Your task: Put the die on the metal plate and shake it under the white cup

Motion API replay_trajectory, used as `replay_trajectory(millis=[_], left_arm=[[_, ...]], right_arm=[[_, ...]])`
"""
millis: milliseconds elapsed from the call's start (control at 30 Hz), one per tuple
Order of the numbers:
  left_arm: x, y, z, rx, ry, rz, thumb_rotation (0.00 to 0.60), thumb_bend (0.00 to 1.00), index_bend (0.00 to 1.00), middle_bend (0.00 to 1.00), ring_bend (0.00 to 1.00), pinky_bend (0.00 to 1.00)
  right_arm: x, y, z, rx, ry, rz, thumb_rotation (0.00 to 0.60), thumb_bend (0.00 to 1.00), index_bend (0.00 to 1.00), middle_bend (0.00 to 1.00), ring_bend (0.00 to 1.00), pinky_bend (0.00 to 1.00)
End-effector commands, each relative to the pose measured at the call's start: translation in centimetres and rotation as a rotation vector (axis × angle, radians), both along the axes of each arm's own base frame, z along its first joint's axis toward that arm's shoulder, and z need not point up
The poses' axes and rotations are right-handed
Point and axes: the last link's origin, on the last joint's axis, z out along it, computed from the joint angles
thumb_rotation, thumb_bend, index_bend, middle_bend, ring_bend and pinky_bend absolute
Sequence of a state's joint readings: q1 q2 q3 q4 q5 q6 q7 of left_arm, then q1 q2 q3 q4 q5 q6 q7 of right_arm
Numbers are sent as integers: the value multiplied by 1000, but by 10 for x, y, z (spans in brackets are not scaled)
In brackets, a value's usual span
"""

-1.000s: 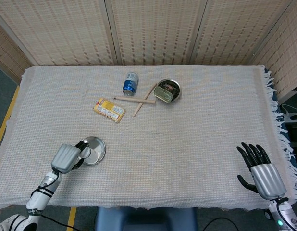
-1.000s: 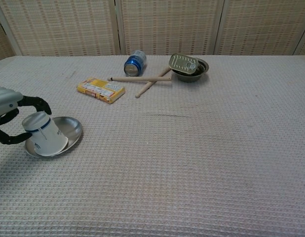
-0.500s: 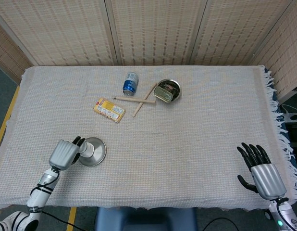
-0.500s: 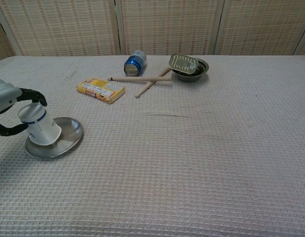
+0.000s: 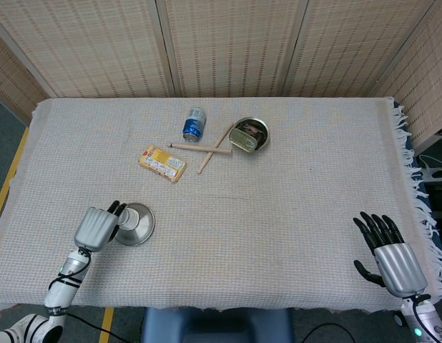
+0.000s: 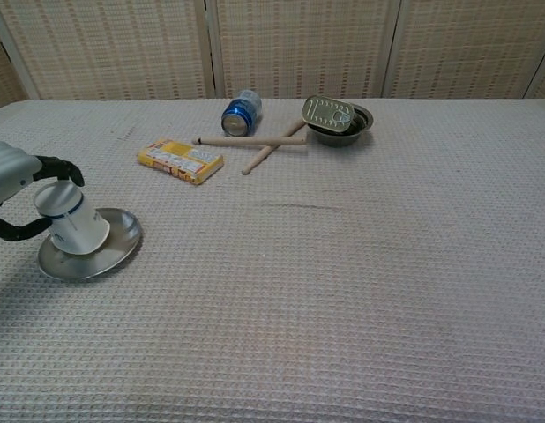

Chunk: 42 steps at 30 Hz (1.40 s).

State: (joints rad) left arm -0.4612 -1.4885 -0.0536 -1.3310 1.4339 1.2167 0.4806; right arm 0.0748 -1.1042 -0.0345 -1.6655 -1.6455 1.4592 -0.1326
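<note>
A table covered with a pale woven cloth stands before a wall of woven panels. Near its front left corner lies the metal plate, and the white cup stands on it upside down, a little tilted, with a blue band near its top. The left hand holds this cup: in the chest view its dark fingers curl around the upper part of the cup from the left side, and a thumb goes around the lower side. In the head view the same hand covers most of the cup, and only its white end shows beside the hand, against the plate. The die is not visible in either view; it may be under the cup, but I cannot tell.

The right hand is at the front right edge of the table, well apart from the plate. Its fingers are straight and spread apart, and it holds nothing.

At the far side of the table, near the middle, a blue can lies on its side. Just beside it two wooden sticks lie crossed. A small metal bowl stands to the right of them, with a flat tin resting in it, tilted. A yellow box lies flat to the left of the sticks
</note>
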Motion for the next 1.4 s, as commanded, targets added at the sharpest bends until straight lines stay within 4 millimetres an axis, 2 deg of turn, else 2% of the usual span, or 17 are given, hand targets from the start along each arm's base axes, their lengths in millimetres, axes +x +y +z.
replay_trajectory(millis=[33,167,367,700,867,1033,1100,1200,1267,1400], left_arm=[[2,-5,1,-76,-52,36,600,429,680,932,828,968],[8,-10,5,-127,-105,24,600,430,681,933,828,968],[9,-11,7,-134,-94,-3,600,431,681,933,828,968],[-1,5,7,70,131,-79,600,433,681,934,828,968],[-2,4,7,64,109,-49,600,432,682,934,829,968],[4,-7,9,-69,-31,4,600,432,681,934,829,968],[8,-10,17,-115,-103,24,600,432,681,934,829,968],[7,-2,37,-70,-143,29,600,431,682,935,829,968],[-2,11,55,24,-131,54,600,431,684,940,834,969],[-23,31,75,111,-123,156,600,432,685,942,836,970]], right_arm=[[0,0,-1,2,1,0,544,196,0,0,0,0],[0,0,-2,5,4,-2,545,196,0,0,0,0],[-1,-1,-3,8,6,-6,544,196,0,0,0,0],[-1,0,-2,5,6,-6,544,196,0,0,0,0],[-1,0,-2,5,5,-6,544,196,0,0,0,0],[-1,0,-1,-2,3,-6,544,196,0,0,0,0],[-1,0,-1,0,3,-8,544,196,0,0,0,0],[-1,-1,-1,0,3,-9,544,196,0,0,0,0],[-1,0,0,-1,1,-7,544,196,0,0,0,0],[0,0,0,-2,0,-7,544,196,0,0,0,0]])
